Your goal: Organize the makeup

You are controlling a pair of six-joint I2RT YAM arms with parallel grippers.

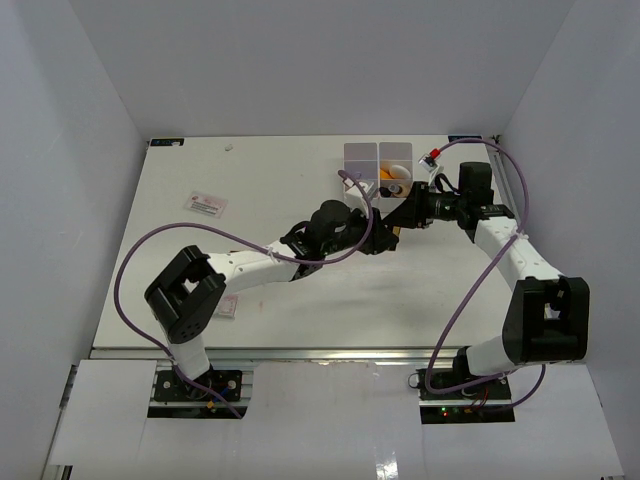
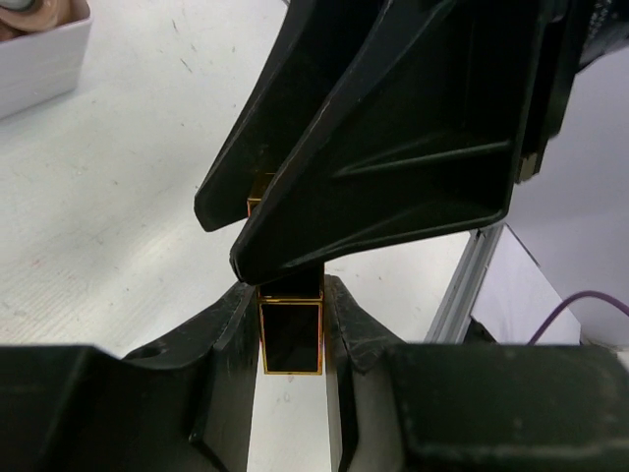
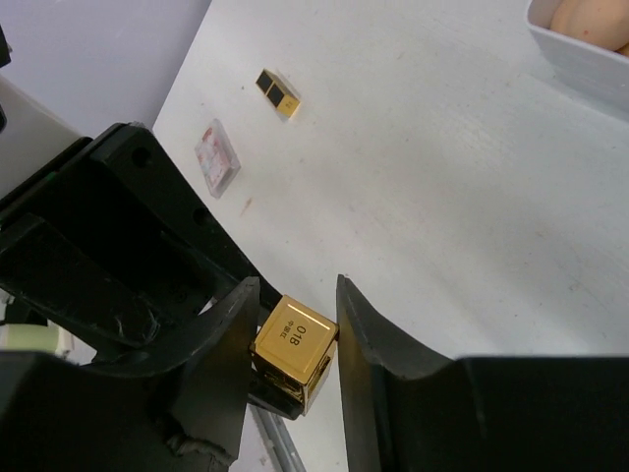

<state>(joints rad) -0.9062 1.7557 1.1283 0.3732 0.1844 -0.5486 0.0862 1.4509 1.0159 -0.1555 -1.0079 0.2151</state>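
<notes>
Clamping the lipstick tube (image 2: 291, 336) in narrowed left jaws and, seemingly, pinching its gold end in narrowed right jaws, over the middle of the counter (image 1: 260, 180), right of centre.

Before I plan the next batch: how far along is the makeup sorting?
Done: a sponge sits in the box. In hand: left pincer and right pincer both grip the lipstick. To do: a black-gold piece and a packet lie outside the box.
</notes>
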